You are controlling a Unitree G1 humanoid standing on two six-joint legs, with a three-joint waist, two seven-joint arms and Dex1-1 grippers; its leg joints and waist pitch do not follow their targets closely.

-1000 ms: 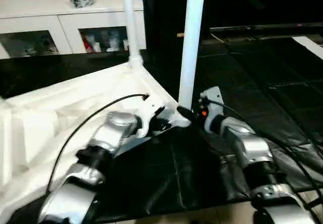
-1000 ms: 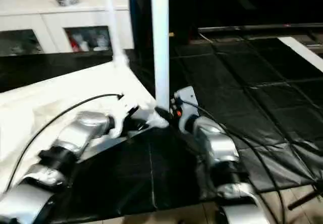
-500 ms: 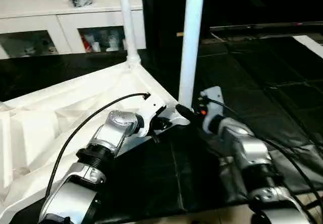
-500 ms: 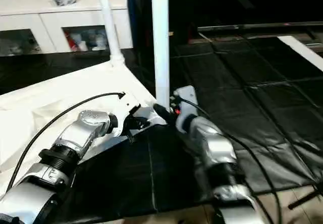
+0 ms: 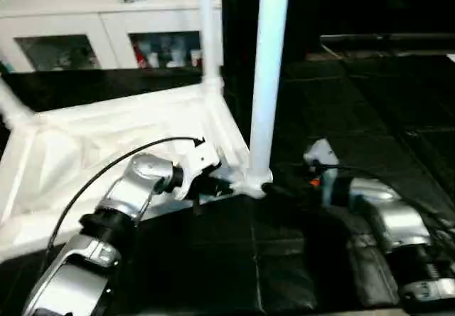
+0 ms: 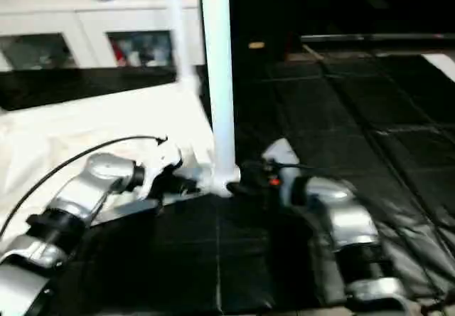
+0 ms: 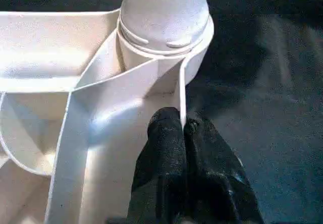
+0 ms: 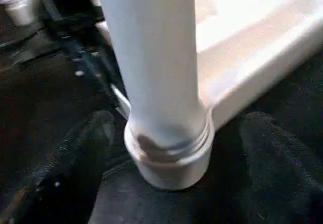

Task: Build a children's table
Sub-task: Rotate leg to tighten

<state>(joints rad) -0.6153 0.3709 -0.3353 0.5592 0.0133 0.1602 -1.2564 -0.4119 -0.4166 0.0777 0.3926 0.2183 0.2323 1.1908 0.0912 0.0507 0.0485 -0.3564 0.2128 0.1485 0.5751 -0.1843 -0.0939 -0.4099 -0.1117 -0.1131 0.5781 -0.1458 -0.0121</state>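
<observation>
The children's table lies upside down on the black mat, its ribbed white top facing up. A white leg stands upright in the near right corner socket. A second leg stands at the far right corner, and part of a third shows at the left. My left gripper is shut on the thin rim of the top just beside that near socket. My right gripper is open, with one finger on each side of the leg's base and neither touching it.
A white cabinet with glass doors stands behind the table, with small items on and inside it. Black floor mats spread to the right and front. A black cable arcs over my left forearm.
My right gripper has opened wide around the near leg's base and its wrist has drawn back to the right. The left gripper keeps its pinch on the rim. The camera has shifted.
</observation>
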